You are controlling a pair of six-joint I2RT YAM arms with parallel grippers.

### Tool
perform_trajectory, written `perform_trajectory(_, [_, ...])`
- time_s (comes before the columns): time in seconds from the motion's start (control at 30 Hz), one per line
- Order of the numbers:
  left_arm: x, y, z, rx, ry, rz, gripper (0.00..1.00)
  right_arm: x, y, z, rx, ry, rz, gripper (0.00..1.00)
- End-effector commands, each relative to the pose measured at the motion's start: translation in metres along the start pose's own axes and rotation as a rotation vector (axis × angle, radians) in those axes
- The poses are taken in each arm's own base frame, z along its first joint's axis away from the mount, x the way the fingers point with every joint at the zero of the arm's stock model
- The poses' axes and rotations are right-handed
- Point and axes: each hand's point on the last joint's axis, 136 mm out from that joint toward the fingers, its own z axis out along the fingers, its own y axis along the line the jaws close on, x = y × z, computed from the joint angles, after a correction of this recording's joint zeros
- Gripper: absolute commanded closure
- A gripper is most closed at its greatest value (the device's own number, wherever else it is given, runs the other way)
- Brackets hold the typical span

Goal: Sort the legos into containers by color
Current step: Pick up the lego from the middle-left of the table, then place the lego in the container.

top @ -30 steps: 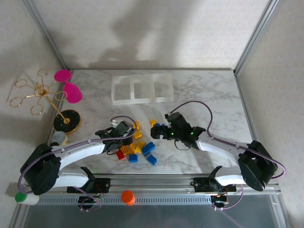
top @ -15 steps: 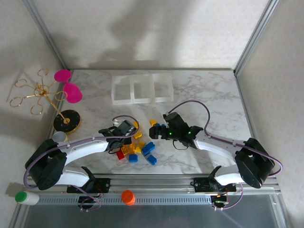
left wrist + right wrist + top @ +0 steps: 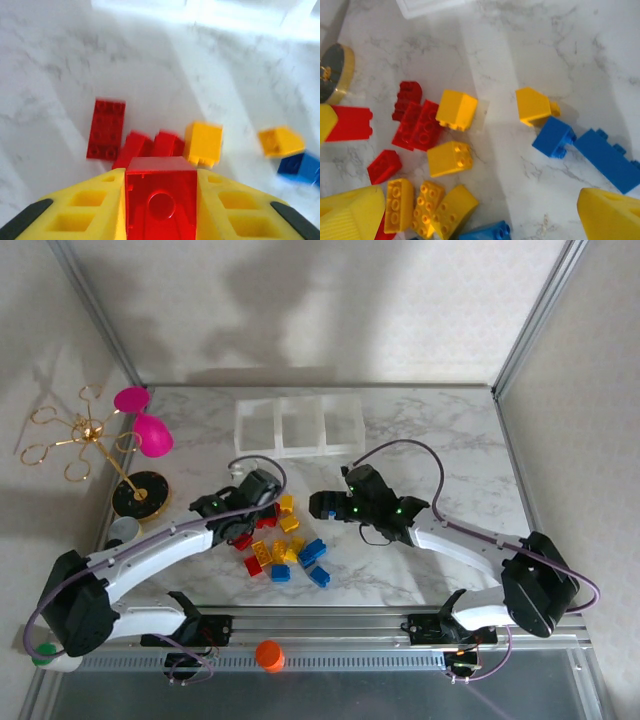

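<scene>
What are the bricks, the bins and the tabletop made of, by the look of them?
Bricks: hard glossy plastic, judging by moulded studs and sheen. Bins: clear, slightly frosted plastic; the table shows through the walls. Tabletop: white with grey veins, smooth; marble or a marble-print laminate, can't tell.

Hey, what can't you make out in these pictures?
- Left wrist view: the red lego in the left gripper is cut off by the bottom edge; the containers are washed out by glare.
- Right wrist view: one blue lego is cut off by the bottom edge.
- Top view: the piled legos are too small to count.
</scene>
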Motion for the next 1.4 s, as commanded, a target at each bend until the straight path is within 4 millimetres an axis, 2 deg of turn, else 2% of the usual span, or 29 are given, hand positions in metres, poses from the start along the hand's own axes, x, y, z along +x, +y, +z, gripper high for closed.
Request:
perform_trajectory(0.0, [-0.047,0.006,0.007,-0.066,-0.085,-0.009,0.67,-0.034,0.005,-0.01,0.023,-0.103,0.001,0.01])
perform_trajectory(0.2, [-0.107,-0.009,0.055,-0.147,-0.134,0.002,0.69,-0.07,0.0,-0.007,0.062,-0.192,-0.007,0.01])
perform_trajectory(0.4, [-0.141,-0.009,0.128,-0.219,-0.107,-0.002,0.71,-0.091,-0.01,-0.001,0.076,-0.229,-0.009,0.01])
perform_trajectory(0.6, [-0.167,-0.008,0.184,-0.229,-0.137,0.01,0.7,-0.105,-0.016,-0.005,0.088,-0.26,-0.034,0.01])
perform_trajectory(0.67, [-0.167,-0.011,0.207,-0.193,-0.121,0.034,0.69,-0.105,-0.016,-0.003,0.089,-0.256,-0.044,0.01])
perform_trajectory(0.8, [-0.171,-0.01,0.233,-0.196,-0.101,0.049,0.68,-0.101,-0.018,0.001,0.1,-0.238,-0.053,0.01])
perform_trajectory(0.9, [-0.175,-0.011,0.236,-0.202,-0.098,0.065,0.58,-0.101,-0.023,0.001,0.126,-0.24,-0.047,0.01])
perform_trajectory(1.1, [-0.186,-0.015,0.218,-0.188,-0.109,0.072,0.45,-0.107,-0.013,-0.006,0.09,-0.255,-0.055,0.01])
perform_trajectory(1.2, [-0.196,-0.019,0.196,-0.155,-0.113,0.055,0.44,-0.111,-0.009,-0.012,0.077,-0.261,-0.06,0.01])
perform_trajectory(1.27, [-0.201,-0.025,0.173,-0.1,-0.124,0.029,0.44,-0.109,-0.006,-0.015,0.064,-0.253,-0.068,0.01])
perform_trajectory(1.37, [-0.194,-0.027,0.143,-0.032,-0.114,-0.014,0.43,-0.1,-0.011,-0.017,0.076,-0.228,-0.069,0.01])
